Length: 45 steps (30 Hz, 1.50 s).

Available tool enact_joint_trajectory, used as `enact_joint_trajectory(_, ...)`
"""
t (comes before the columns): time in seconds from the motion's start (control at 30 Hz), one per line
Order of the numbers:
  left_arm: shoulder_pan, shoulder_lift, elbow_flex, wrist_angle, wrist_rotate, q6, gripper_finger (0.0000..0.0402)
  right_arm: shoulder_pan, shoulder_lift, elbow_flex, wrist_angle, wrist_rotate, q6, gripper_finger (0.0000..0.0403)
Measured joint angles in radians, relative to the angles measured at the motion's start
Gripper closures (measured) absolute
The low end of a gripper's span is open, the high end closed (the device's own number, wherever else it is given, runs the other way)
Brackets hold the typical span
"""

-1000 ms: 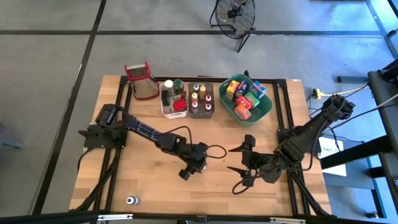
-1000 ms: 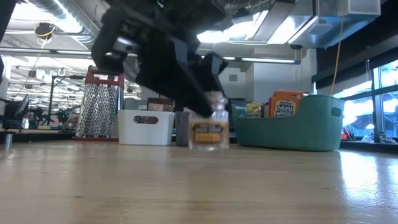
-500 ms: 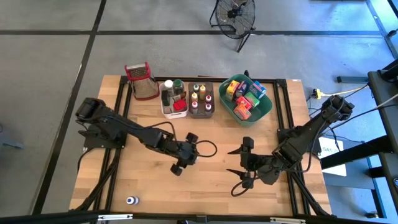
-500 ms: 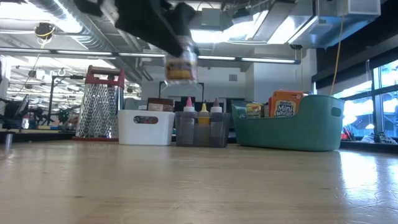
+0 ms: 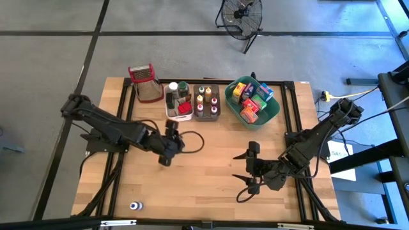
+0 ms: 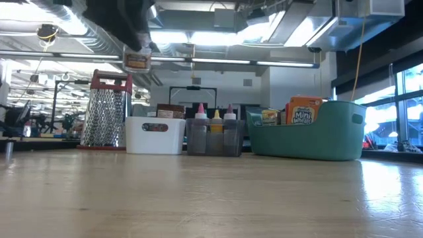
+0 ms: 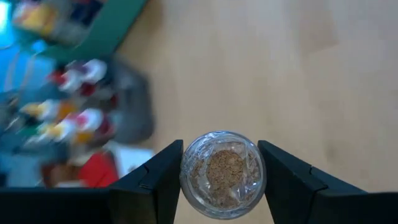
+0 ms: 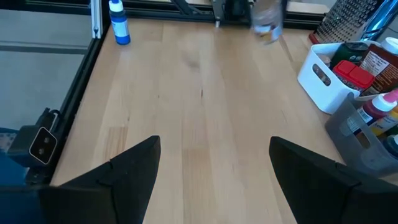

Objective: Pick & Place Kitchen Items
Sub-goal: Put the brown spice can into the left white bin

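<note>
The wooden table [image 5: 211, 182] is carrying a teal bin [image 5: 255, 102], a grey bin [image 5: 208, 102] and a white bin [image 5: 178, 102] along its far edge. The right gripper [image 5: 245, 177] is waiting with fingers spread, near the teal bin. The left gripper [image 5: 165, 153] is clenching a glass spice jar [image 7: 221, 174], lifted clear of the table just in front of the white bin.

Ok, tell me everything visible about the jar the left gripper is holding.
The jar is small, round and clear, glass or plastic by its look, holding brown granules, with a yellowish label band in the low view. The left gripper clamps it by its sides, in the air above the table. Nothing else touches it.
</note>
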Motion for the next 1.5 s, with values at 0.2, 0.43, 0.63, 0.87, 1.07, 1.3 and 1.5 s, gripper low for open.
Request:
enact_joint_trajectory(0.2,0.070,-0.093,-0.059,-0.058,-0.076,-0.050,0.0222,0.000,0.000,0.000,0.006,0.000,0.000,0.0098)
enact_joint_trajectory(0.43,0.227,-0.223,-0.206,-0.041,-0.044,-0.044,0.0221,0.000,0.000,0.000,0.006,0.000,-0.001,0.0098)
enact_joint_trajectory(0.63,0.412,-0.343,-0.367,0.139,0.103,0.046,0.0220,0.000,0.000,0.000,0.007,0.002,-0.014,0.0098)
enact_joint_trajectory(0.87,0.571,-0.388,-0.413,0.338,0.180,0.131,0.0220,-0.001,0.000,0.000,0.006,0.041,-0.020,0.0098)
enact_joint_trajectory(1.07,0.680,-0.304,-0.414,0.422,0.248,0.143,0.0220,-0.005,0.000,0.000,0.005,0.056,-0.027,0.0098)
enact_joint_trajectory(1.3,0.794,-0.173,-0.414,0.455,0.263,0.160,0.0220,-0.005,0.000,0.000,0.006,0.054,-0.025,0.0098)
enact_joint_trajectory(1.5,0.866,-0.110,-0.414,0.481,0.330,0.160,0.0220,-0.005,0.002,0.000,0.006,0.025,-0.020,0.0098)
